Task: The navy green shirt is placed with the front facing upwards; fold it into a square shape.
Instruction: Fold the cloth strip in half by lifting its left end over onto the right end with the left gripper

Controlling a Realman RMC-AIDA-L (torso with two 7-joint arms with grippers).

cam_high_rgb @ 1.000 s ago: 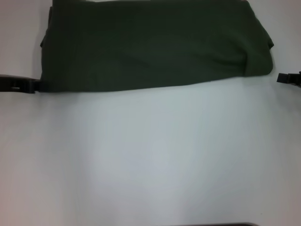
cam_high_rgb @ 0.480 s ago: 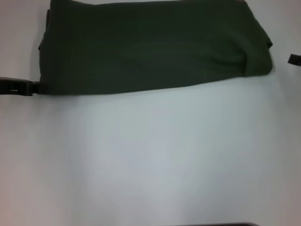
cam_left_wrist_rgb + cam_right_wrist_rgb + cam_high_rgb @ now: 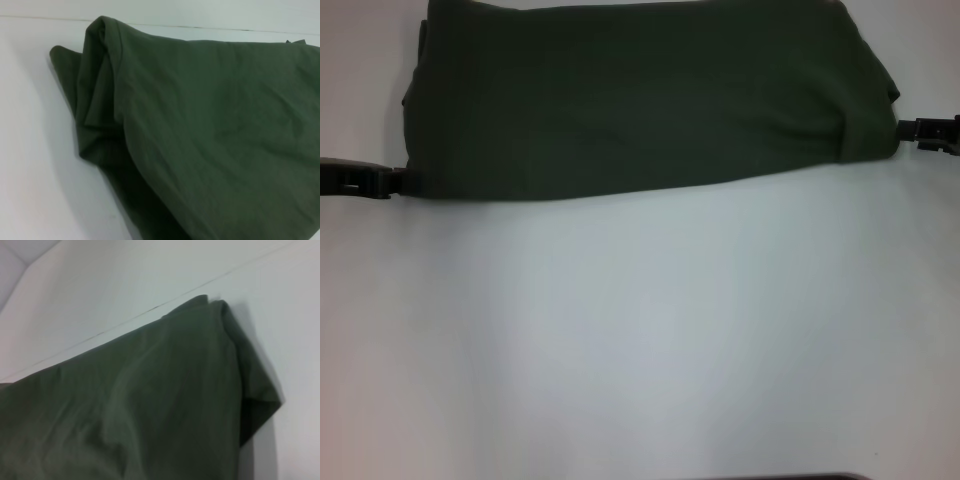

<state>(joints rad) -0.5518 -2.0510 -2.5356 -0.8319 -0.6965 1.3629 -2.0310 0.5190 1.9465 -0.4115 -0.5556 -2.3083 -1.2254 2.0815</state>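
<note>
The navy green shirt [image 3: 640,100] lies folded into a long band across the far part of the white table, plain side up, with no lettering showing. My left gripper [image 3: 392,184] sits low on the table at the band's near left corner, touching or almost touching the cloth. My right gripper [image 3: 912,129] is at the band's right end, its tip against the folded edge. The left wrist view shows the layered left end of the shirt [image 3: 210,130] close up. In the right wrist view the right end of the shirt [image 3: 150,405] appears with a tucked corner.
White table [image 3: 640,330] spreads bare in front of the shirt, toward me. A dark edge shows at the bottom of the head view [image 3: 780,477]. The shirt's far edge runs out of the head view at the top.
My right gripper moved away from me along the shirt's right end, then came inward until its tip met the cloth. The left gripper and the shirt have hardly moved.
</note>
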